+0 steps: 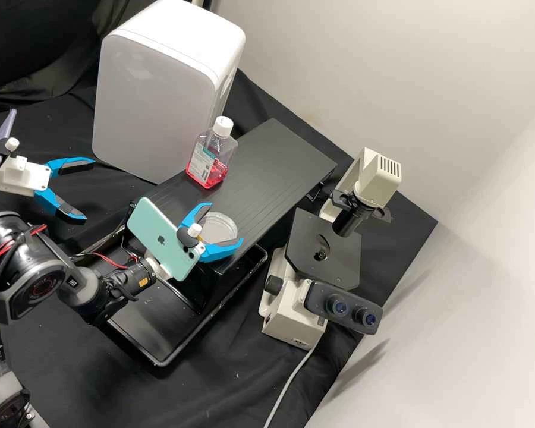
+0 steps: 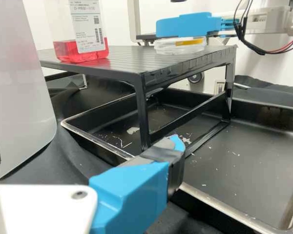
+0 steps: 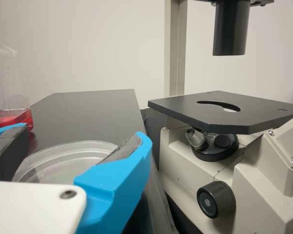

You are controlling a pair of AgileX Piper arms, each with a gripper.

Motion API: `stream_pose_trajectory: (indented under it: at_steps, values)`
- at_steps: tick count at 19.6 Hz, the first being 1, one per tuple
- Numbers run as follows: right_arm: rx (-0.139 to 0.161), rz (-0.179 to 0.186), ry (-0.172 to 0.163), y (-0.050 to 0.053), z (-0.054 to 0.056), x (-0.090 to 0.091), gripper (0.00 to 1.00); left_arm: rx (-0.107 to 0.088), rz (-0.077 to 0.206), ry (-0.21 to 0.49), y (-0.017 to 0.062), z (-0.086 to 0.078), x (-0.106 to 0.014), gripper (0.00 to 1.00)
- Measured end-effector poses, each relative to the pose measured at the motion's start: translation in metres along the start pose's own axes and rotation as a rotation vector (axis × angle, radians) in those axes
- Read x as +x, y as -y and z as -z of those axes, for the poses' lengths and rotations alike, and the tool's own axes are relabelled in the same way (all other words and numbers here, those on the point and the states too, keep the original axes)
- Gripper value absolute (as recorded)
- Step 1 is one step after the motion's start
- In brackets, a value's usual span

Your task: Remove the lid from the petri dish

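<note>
High view: right tool (image 1: 226,223) spread around petri dish (image 1: 219,226), possibly touching; left tool (image 1: 89,189) apart, at dish's 9 o'clock.

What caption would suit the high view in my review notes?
Right gripper set around the clear round petri dish on the black ribbed platform; left gripper open, apart, near the white box.

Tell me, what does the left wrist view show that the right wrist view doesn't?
The left wrist view adds the black tray that the shelf stands in and the white box beside it. The right wrist view adds the lenses beneath the microscope's stage. Both share the shelf, the clear dish on it and the red bottle.
</note>
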Motion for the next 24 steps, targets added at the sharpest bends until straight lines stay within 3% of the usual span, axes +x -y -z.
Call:
stream_pose_trajectory:
  at_steps: [8, 9, 24]
  values:
    - [0.002, 0.000, 0.000, 0.0000, 0.0000, 0.0000, 0.00, -0.004, 0.013, -0.002, 0.0034, 0.0007, 0.0007, 1.00]
    - [0.007, 0.000, 0.000, 0.0000, 0.0000, 0.0000, 1.00, -0.004, 0.013, -0.002, 0.0034, 0.0007, 0.0007, 1.00]
    - [-0.006, 0.005, -0.004, 0.0018, 0.0016, -0.0001, 1.00, -0.004, 0.013, -0.002, 0.0034, 0.0007, 0.0007, 1.00]
